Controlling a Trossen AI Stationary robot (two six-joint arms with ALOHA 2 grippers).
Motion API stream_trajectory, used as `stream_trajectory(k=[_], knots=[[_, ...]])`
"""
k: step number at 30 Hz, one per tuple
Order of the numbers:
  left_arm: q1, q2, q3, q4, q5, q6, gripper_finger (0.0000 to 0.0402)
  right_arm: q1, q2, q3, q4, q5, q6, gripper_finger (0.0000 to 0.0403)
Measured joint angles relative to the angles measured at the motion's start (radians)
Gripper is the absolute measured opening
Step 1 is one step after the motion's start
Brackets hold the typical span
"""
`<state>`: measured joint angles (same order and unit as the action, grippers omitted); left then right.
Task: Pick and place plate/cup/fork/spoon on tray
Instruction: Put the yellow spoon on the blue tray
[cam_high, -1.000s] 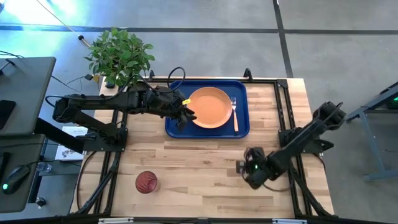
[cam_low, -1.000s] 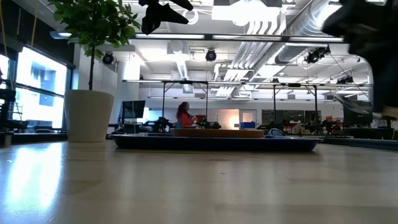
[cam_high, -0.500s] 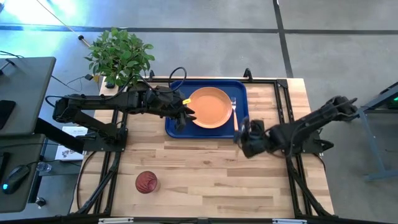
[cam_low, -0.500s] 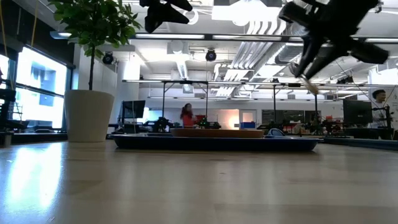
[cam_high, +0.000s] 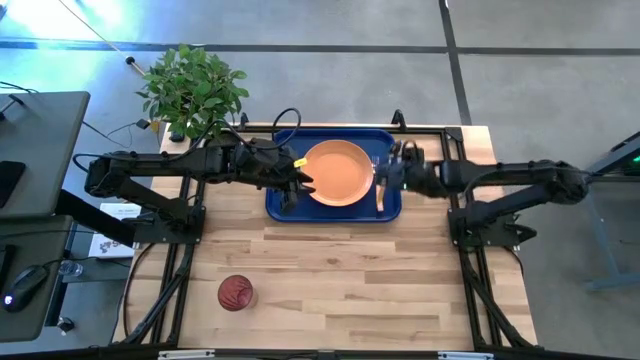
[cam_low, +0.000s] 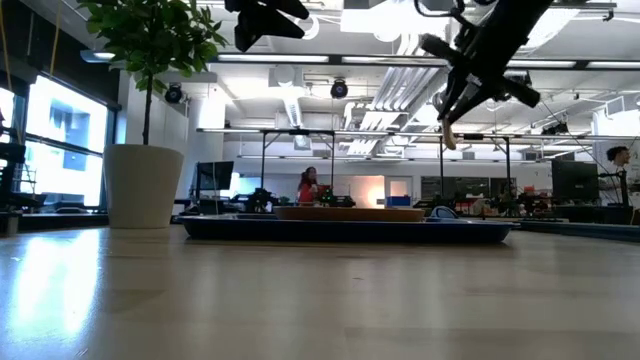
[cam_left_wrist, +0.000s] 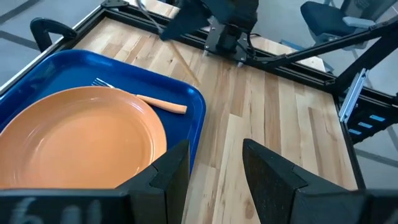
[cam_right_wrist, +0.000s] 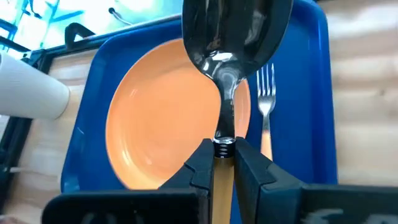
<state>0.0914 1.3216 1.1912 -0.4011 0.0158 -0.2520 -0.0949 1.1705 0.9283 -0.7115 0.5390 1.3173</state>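
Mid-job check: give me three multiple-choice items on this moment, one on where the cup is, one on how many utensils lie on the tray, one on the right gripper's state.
1. Where is the cup?
A. On the tray
B. On the bare table, apart from the tray
C. In the left gripper

2. How many utensils lie on the tray?
A. None
B. One
C. Two

3. What is the right gripper doing?
A. Shut on the spoon
B. Open and empty
C. Holding the plate

Key: 1 B, the cup stands on wood well clear of the tray. 2 B, only the fork lies there, beside the plate. 3 A, the right gripper clamps the spoon by its handle above the tray.
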Motion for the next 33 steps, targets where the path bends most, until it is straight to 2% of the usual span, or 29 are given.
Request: stream_trajectory(k=[7,16,20,25,33], knots=[[0.0,0.0,0.0,0.0,-0.006,-0.006,0.014,-0.255,-0.005,0.0,0.093,-0.183,-0.276,0.0018],[0.0,0.0,0.0,0.002,-0.054,-0.006,0.014,-0.476,-0.005,0.0,0.141,-0.363,-0.454,0.0018],[0.0,0.0,0.0,0.002,-0.058,-0.006,0.014,-0.527,-0.003,0.041,0.132,-0.398,-0.514,0.0018],[0.001,0.0,0.0,0.004,-0.093,-0.018,0.014,-0.551,0.034,0.166,0.058,-0.389,-0.584,0.0018],[0.001,0.0,0.0,0.01,-0.114,-0.035,0.014,-0.553,0.185,0.348,-0.2,-0.392,-0.619,0.0018]])
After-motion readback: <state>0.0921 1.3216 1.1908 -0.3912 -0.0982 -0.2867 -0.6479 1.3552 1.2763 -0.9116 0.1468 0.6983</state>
